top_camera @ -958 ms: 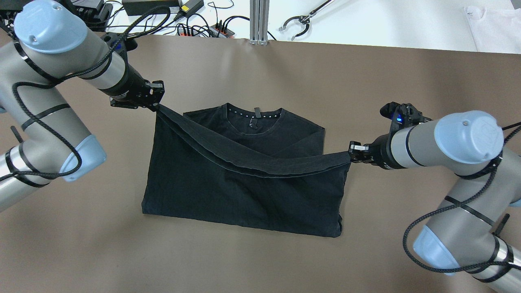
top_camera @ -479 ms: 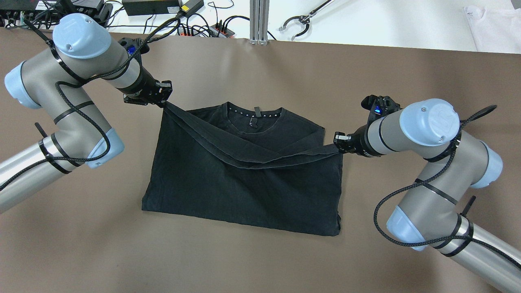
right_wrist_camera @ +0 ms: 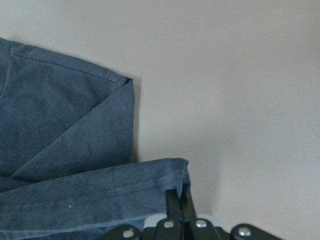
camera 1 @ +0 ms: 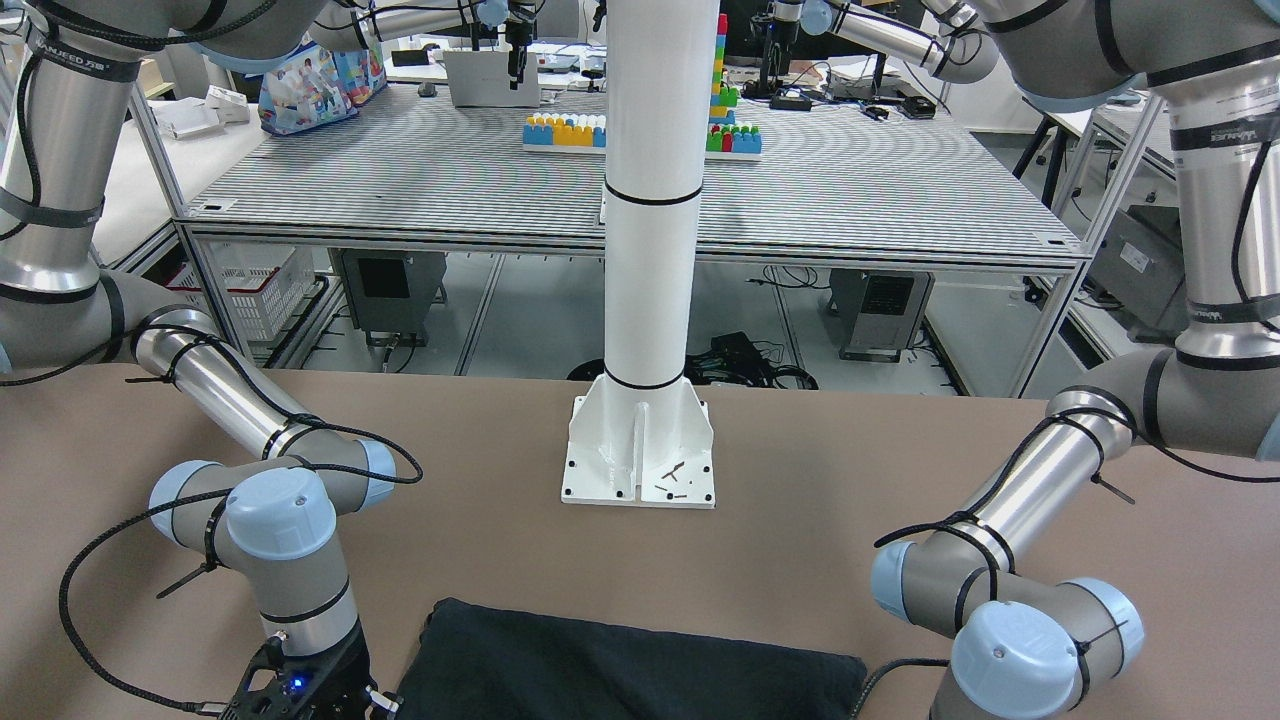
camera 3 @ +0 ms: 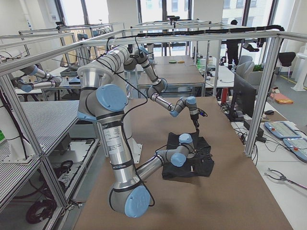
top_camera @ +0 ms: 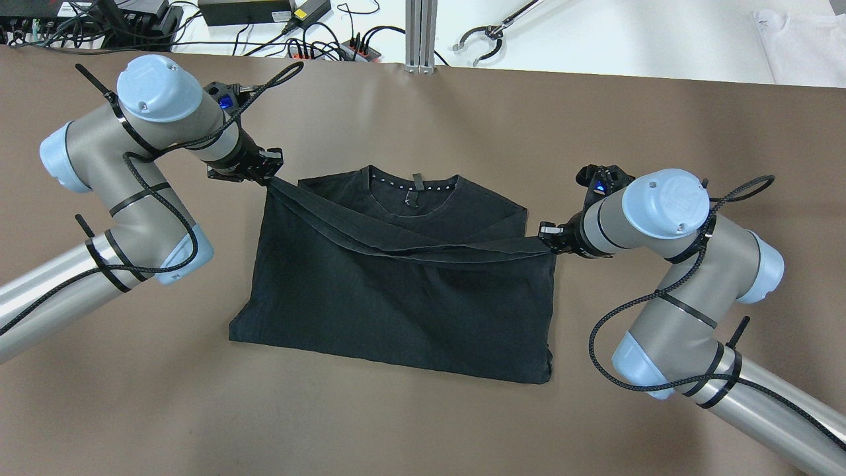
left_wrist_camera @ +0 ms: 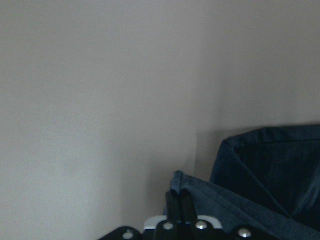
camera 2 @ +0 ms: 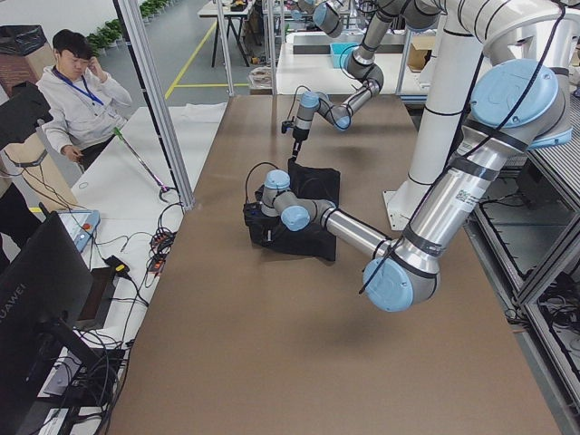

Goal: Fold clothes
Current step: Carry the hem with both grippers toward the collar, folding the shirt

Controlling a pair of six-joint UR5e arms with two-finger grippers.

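Black hem corners sit pinched in your left claw (top_camera: 269, 176) and right claw (top_camera: 544, 233), that edge stretched between them above the rest of the clothes (top_camera: 396, 311), which lie flat on the worktop (top_camera: 423, 423), collar at the far side.

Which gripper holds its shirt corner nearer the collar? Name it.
The left gripper: its corner is level with the collar, at the far edge of the shirt; the right gripper holds its corner short of that edge.

Brown table (top_camera: 423, 430) — white pillar (camera 1: 650, 200), ridged bench (camera 1: 400, 180) behind.
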